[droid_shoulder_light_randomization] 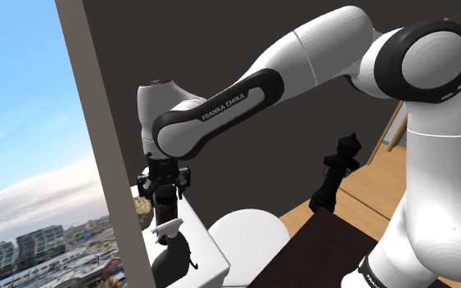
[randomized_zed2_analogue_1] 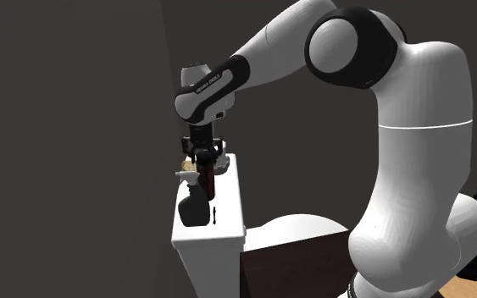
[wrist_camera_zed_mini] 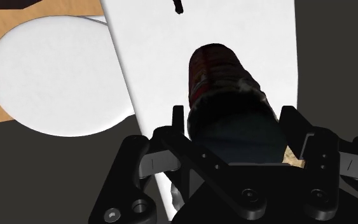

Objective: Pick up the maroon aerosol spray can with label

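While the arm points straight down, its jaws stand open around the maroon spray can.

Spray can upright on tank top. Trigger bottle on the same top, at can's 7 o'clock in second exterior view. Toilet lid at 4 o'clock, lower.

The white cistern top is rendered as the brightest indoor surface. To the shoulder view's left of it, bright daylight sky is seen; the walls behind it are kept dim. The spray can on it is shaded nearly black at its top.
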### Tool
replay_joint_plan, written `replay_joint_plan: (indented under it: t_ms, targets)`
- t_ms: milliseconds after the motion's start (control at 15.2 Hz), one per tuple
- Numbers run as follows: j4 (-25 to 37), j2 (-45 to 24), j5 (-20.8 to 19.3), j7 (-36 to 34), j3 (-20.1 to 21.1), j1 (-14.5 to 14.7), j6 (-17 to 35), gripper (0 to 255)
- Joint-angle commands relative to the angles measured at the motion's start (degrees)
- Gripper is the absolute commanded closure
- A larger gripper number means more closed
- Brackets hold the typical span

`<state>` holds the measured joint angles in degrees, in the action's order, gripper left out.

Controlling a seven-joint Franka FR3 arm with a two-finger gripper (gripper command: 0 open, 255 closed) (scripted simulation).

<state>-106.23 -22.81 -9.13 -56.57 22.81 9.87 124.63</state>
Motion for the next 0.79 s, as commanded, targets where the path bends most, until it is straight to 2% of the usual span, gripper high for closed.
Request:
replay_joint_plan:
  t_ms: [0,726]
  targets:
    - [0.7,0.9,0.4,0.3,0.2,-0.2,-1.5,255]
    - [3.6,4.1,2.1,1.3,0.9,-0.6,-7.4,255]
